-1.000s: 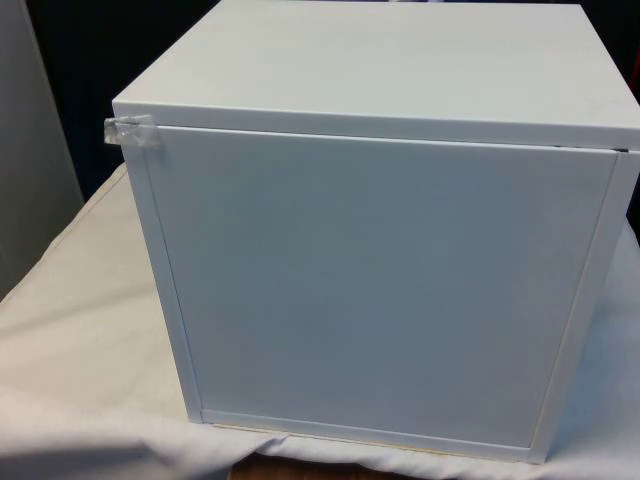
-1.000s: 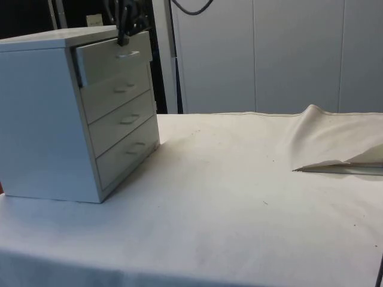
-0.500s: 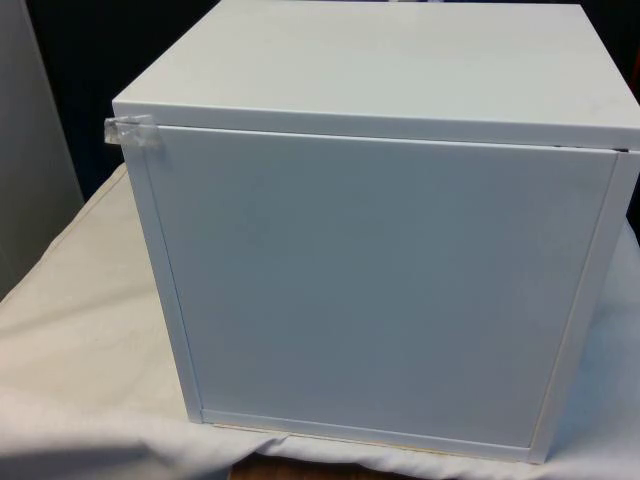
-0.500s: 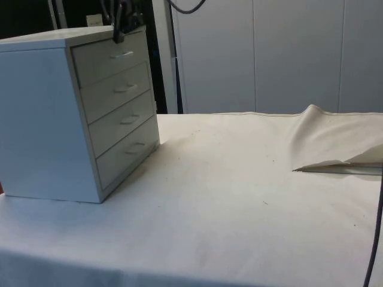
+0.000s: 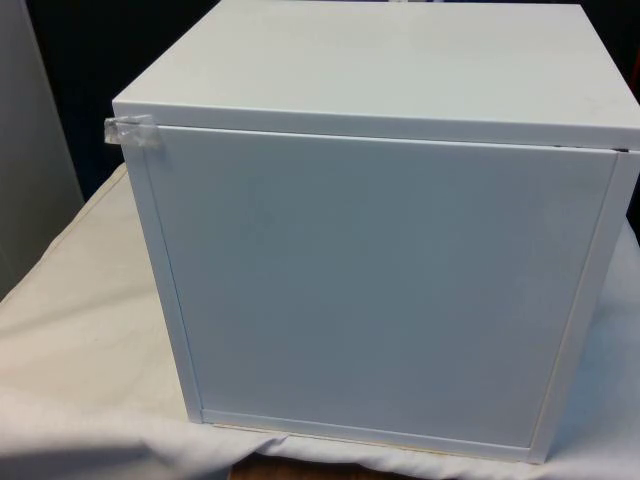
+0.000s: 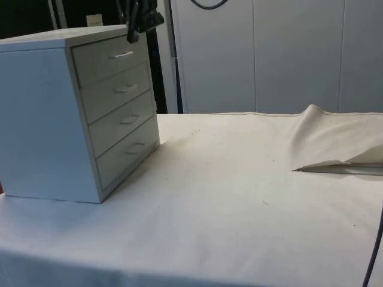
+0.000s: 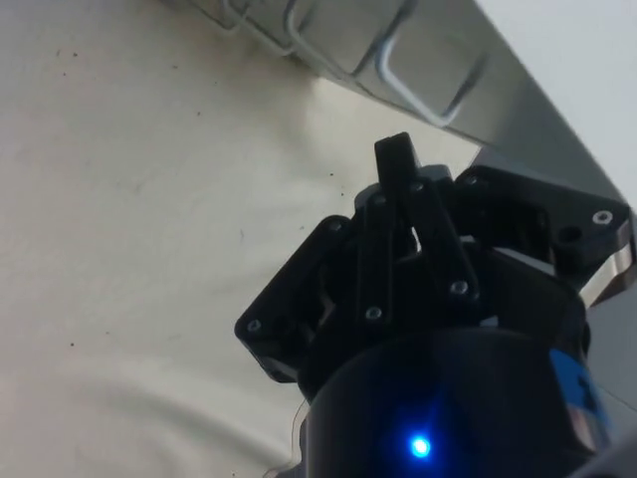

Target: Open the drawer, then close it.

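Chest of drawers (image 6: 78, 113) stands on the white cloth (image 6: 239, 203) at the side view's left, all 4 drawers flush | top drawer (image 6: 111, 58) closed, its handle (image 7: 423, 85) free | black gripper (image 6: 133, 33) hovers just in front of the chest's top drawer, fingers (image 7: 398, 169) pressed together, gripping nothing | back panel (image 5: 380, 280) faces the front camera
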Controlling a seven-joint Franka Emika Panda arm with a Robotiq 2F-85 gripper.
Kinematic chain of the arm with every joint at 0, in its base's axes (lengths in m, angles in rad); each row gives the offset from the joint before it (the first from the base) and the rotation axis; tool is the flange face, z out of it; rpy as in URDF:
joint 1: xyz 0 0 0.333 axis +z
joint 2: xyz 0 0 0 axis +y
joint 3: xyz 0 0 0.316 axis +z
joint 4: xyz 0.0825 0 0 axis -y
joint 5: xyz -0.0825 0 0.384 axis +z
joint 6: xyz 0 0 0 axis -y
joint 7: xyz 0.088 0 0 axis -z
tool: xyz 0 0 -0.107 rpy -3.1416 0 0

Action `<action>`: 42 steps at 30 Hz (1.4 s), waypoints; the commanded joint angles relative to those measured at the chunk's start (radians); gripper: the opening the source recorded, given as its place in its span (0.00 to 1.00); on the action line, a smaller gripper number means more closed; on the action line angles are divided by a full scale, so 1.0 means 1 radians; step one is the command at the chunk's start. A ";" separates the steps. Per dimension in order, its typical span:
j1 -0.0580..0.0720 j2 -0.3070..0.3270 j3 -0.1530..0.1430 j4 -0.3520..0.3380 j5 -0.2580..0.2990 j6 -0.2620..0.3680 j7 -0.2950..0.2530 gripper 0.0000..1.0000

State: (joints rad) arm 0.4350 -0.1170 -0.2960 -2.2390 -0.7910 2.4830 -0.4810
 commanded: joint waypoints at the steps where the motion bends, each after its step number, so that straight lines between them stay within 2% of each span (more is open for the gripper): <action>1: -0.001 -0.019 0.005 -0.016 -0.024 -0.002 0.020 0.00; 7: -0.002 -0.066 0.015 -0.062 -0.029 -0.003 0.033 0.00; 8: 0.002 -0.058 0.011 -0.058 -0.005 -0.002 0.014 0.00; 9: -0.002 -0.082 0.019 -0.078 -0.029 -0.004 0.036 0.00; 11: -0.002 -0.096 0.022 -0.092 -0.030 -0.004 0.039 0.00; 17: 0.002 -0.106 0.024 -0.103 -0.006 -0.003 0.025 0.00; 18: -0.001 -0.103 0.026 -0.100 -0.017 -0.003 0.033 0.00; 25: 0.001 -0.104 0.024 -0.102 -0.009 -0.003 0.028 0.00; 27: 0.002 -0.104 0.024 -0.103 -0.006 -0.003 0.026 0.10; 28: 0.002 -0.104 0.024 -0.102 -0.008 -0.003 0.027 0.10; 29: 0.002 -0.104 0.024 -0.102 -0.008 -0.003 0.027 0.15; 30: 0.002 -0.105 0.024 -0.102 -0.007 -0.003 0.026 0.26; 36: 0.002 -0.104 0.024 -0.103 -0.006 -0.003 0.026 0.60; 37: 0.002 -0.105 0.024 -0.103 -0.006 -0.003 0.026 0.60; 38: 0.002 -0.105 0.024 -0.103 -0.006 -0.003 0.026 0.70; 42: 0.002 -0.104 0.024 -0.103 -0.006 -0.003 0.026 0.90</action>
State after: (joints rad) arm 0.4370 -0.2210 -0.2720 -2.3420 -0.7970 2.4800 -0.4550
